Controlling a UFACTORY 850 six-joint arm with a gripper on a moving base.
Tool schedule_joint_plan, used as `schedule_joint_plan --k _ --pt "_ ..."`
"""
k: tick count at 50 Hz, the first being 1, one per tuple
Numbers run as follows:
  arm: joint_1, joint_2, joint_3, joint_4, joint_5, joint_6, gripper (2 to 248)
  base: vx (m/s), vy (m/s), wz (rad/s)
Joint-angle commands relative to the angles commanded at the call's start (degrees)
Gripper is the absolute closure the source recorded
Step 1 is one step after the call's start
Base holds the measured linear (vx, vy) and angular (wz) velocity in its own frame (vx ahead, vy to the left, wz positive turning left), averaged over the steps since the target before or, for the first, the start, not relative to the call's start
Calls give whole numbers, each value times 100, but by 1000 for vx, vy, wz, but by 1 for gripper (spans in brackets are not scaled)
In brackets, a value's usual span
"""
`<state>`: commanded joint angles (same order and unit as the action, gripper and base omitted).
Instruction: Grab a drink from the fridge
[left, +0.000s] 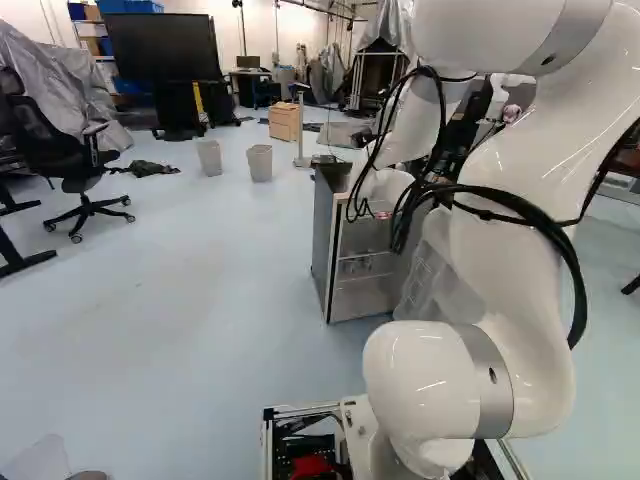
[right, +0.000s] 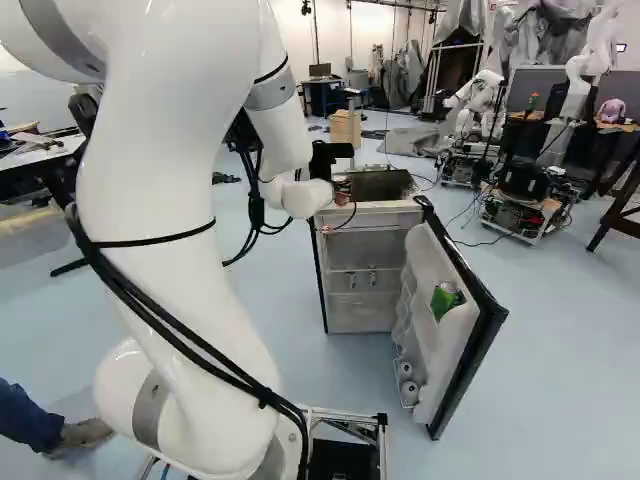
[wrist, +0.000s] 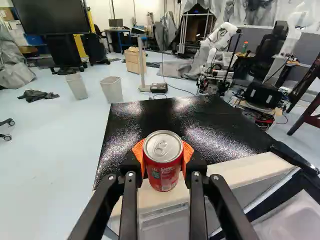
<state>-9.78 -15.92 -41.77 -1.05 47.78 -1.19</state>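
Note:
In the right base view my gripper (right: 343, 188) is small and partly hidden, at the front of the fridge (right: 322, 262) near its top. The wrist view shows the gripper (wrist: 163, 154) shut on a red drink can (wrist: 162, 165), an orange pad on either side. The can is upright, its silver lid showing, and appears over the front edge of the black fridge top (wrist: 175, 127). The fridge door (right: 468, 345) stands open, with a green can (right: 443, 300) on its inner side. Shelves show inside the fridge.
Two grey bins (left: 260, 163) and a wooden drawer unit (left: 284, 121) stand beyond the fridge. An office chair (left: 75, 150) is at the left of the left base view. Another robot (right: 480, 105) stands farther back. A person's leg and shoe (right: 85, 433) are close beside my base.

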Motion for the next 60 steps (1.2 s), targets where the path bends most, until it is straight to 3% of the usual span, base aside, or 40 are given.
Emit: schedule_joint_plan --k 25,26,30,31,36,37,41,42,46,47,60 --pt "0 -54 -4 0 0 0 155 0 0 0" --pt "0 -54 -4 0 0 0 132 0 0 0" --pt "0 -54 -4 0 0 0 132 0 0 0" --pt "0 -54 -4 0 0 0 100 0 0 0" --pt "0 -54 -4 0 0 0 100 0 0 0" --pt "0 -54 -4 0 0 0 66 0 0 0" --pt "-1 -48 3 0 0 0 66 0 0 0" --pt "-1 -44 9 0 0 0 31 0 0 0" --pt "-6 -3 56 0 0 0 31 0 0 0" --pt "-7 13 75 0 0 0 3 0 0 0" --pt "-78 304 415 0 0 0 3 0 0 0"
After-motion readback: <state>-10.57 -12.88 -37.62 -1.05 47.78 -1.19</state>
